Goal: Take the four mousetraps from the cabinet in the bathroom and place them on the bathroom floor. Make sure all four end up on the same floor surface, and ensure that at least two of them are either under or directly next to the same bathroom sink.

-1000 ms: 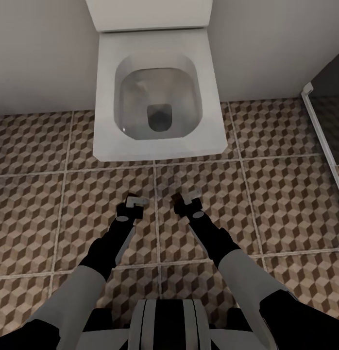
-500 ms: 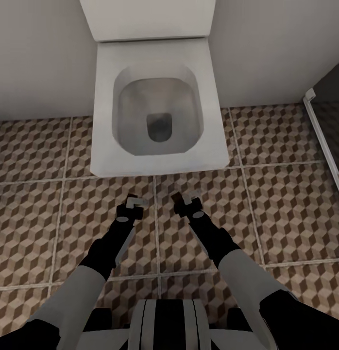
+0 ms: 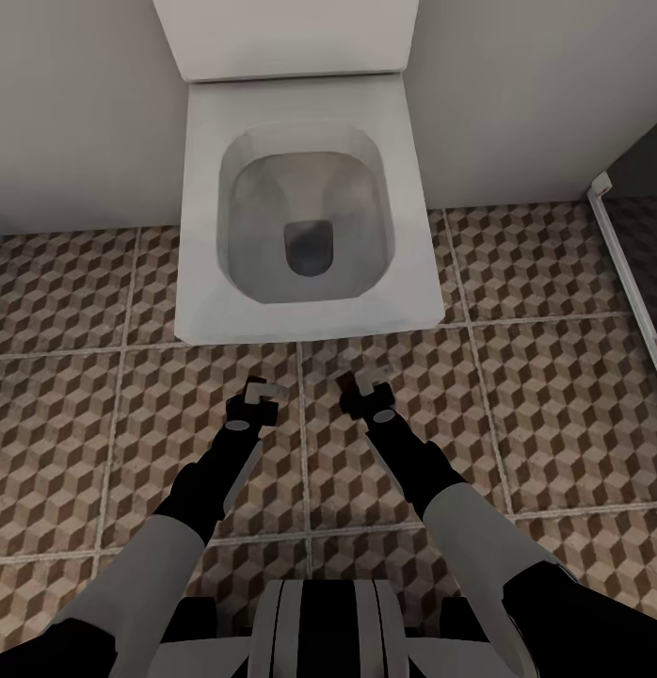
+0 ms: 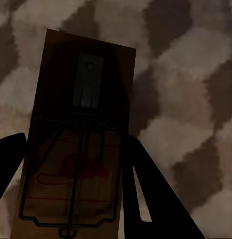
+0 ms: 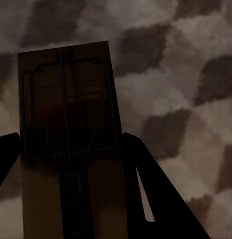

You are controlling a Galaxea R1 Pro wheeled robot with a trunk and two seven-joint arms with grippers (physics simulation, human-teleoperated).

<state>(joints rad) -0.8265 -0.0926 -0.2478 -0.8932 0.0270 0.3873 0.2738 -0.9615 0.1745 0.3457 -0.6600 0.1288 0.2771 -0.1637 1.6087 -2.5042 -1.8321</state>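
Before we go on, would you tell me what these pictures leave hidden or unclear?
- Left wrist view: the near end of the mousetrap is cut off by the frame edge; dim light blurs the print on its board.
- Right wrist view: the near end of the other mousetrap runs out of frame; its wire parts are dark.
- Head view: the toilet tank is cut off by the frame's upper edge.

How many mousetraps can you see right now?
2. One mousetrap sits between the left claw's fingers, the other between the right claw's fingers, both above the floor. The remaining two may be elsewhere.
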